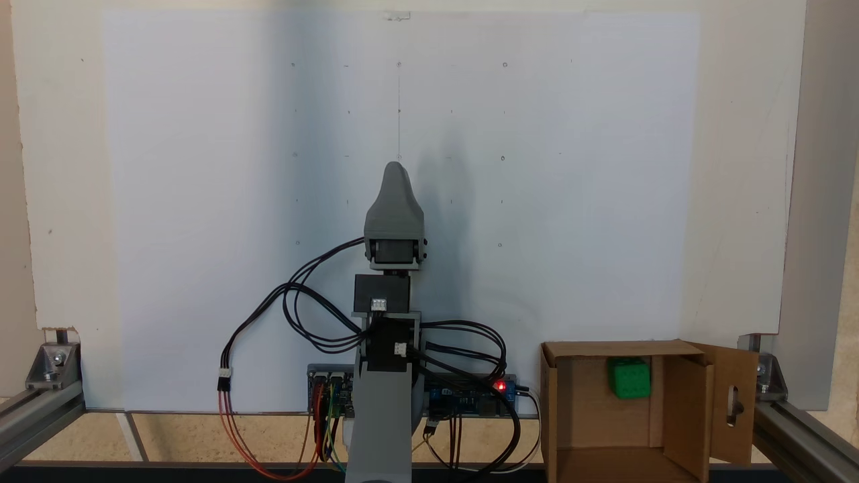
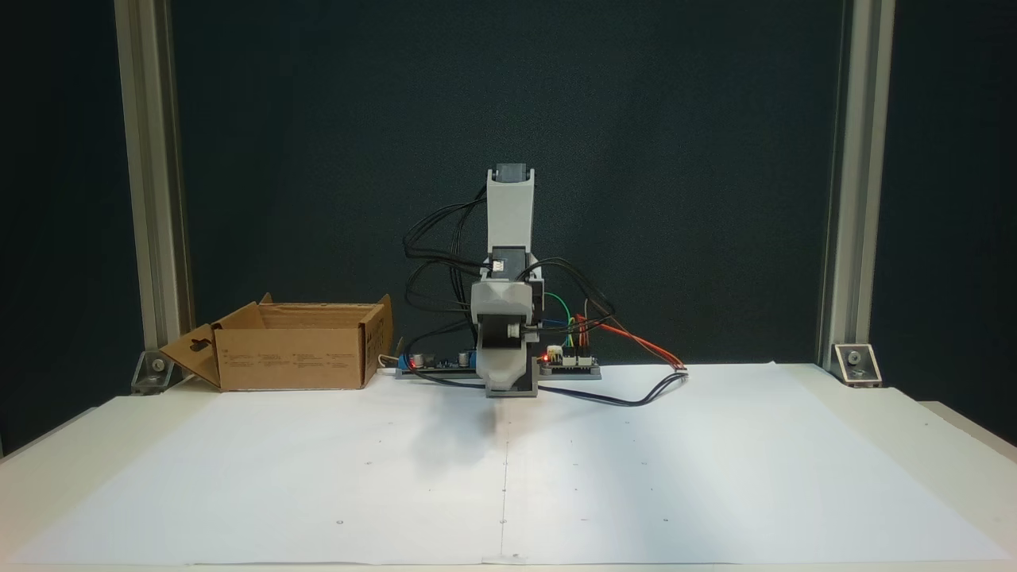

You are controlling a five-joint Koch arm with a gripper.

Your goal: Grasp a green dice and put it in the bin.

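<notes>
Still moving, folded over its base, the arm points its gripper (image 1: pixel 397 176) out along the centre line of the white paper sheet (image 1: pixel 201 168); the grey tip shows as one closed-looking shape in both fixed views, one jaw behind the other, so I cannot tell how far it is open, and nothing is seen held in it. The green dice (image 1: pixel 629 378) lies well off to the gripper's side and back toward the base, inside the cardboard box (image 1: pixel 590 422) (against an inner wall, as the view from above has it), so the task looks done. Little seems left to go wrong, by my judgement; the loose black cables (image 1: pixel 315 295) looping around the arm could snag on a joint if it swings again, and a sweep toward the box could knock the open flap (image 1: pixel 735 402) with its slot cutout or shove the light box along the table. On the box's front face (image 2: pixel 290 361) there are small printed lines of text, too fine to read; no brand name can be made out anywhere; the circuit board (image 1: pixel 470 392) behind the arm shows a red light.
</notes>
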